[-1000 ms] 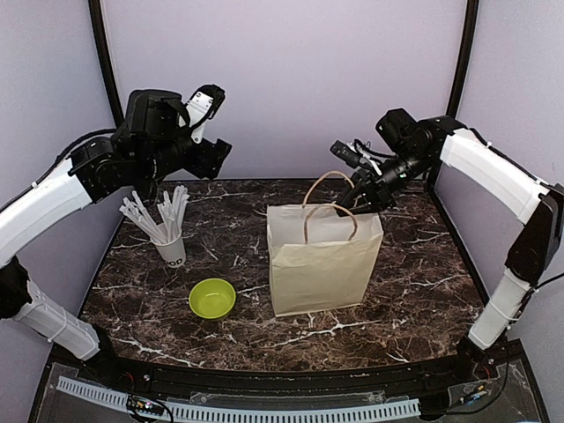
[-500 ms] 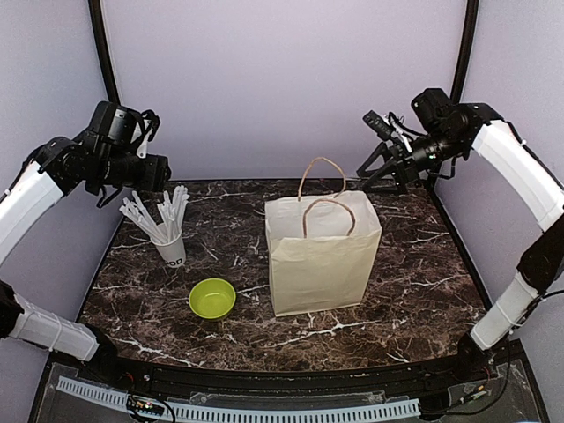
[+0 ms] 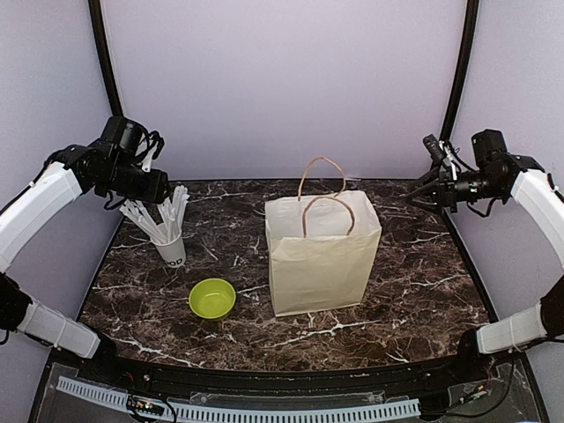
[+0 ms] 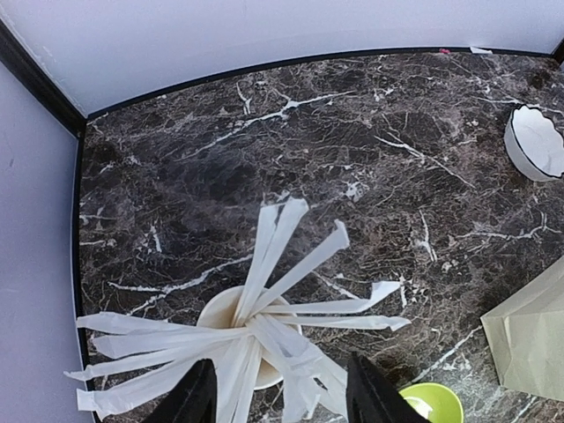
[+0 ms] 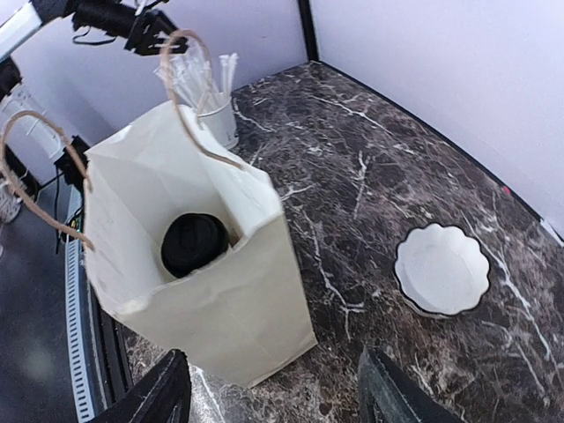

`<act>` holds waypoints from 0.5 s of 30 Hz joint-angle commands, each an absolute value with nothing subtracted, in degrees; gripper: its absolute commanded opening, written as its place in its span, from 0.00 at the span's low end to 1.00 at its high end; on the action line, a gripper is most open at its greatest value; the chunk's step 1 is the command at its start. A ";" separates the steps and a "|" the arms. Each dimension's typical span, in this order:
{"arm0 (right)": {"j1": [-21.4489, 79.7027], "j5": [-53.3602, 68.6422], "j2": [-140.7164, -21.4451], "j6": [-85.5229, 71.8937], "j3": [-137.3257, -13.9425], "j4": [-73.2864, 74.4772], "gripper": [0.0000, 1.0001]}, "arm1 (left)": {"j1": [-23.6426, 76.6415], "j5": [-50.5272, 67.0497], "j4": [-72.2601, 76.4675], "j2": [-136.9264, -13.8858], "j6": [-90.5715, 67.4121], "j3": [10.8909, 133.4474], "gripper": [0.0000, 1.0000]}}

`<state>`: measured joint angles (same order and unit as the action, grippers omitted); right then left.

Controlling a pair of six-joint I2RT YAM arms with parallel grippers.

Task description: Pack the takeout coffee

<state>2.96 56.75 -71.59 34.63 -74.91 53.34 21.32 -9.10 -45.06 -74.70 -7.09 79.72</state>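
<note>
Packed: a coffee cup (image 5: 194,242) sits inside the upright paper bag (image 3: 322,264) at the middle of the marble table (image 3: 414,282), its black lid showing through the open mouth in the right wrist view. The right gripper (image 5: 275,370), a second ago dipped at the bag's rim, has drawn back to the table's right edge. It hangs there with its jaws spread wide and nothing between them (a delivery made, by the look of it). Only one lid can be seen. Whether a second cup stands deeper in the bag cannot be told, and none shows out on the table. The left gripper (image 4: 280,370) has swung down from high at the back to hover just above the cup of straws (image 3: 170,242), its jaws apart and empty, with the green bowl (image 3: 212,298) nearby. The coffee appears to be stowed, and a straw looks the likely next pick.
</note>
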 commanded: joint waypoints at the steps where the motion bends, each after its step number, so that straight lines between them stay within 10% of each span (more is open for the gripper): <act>1: -2.91 62.51 -69.33 28.31 -70.33 41.01 0.65 | 19.72 -7.75 -42.10 -74.91 -5.12 77.87 0.51; 15: -3.34 63.38 -68.12 28.02 -69.04 40.15 0.65 | 19.16 -7.26 -38.14 -77.30 -4.50 76.47 0.37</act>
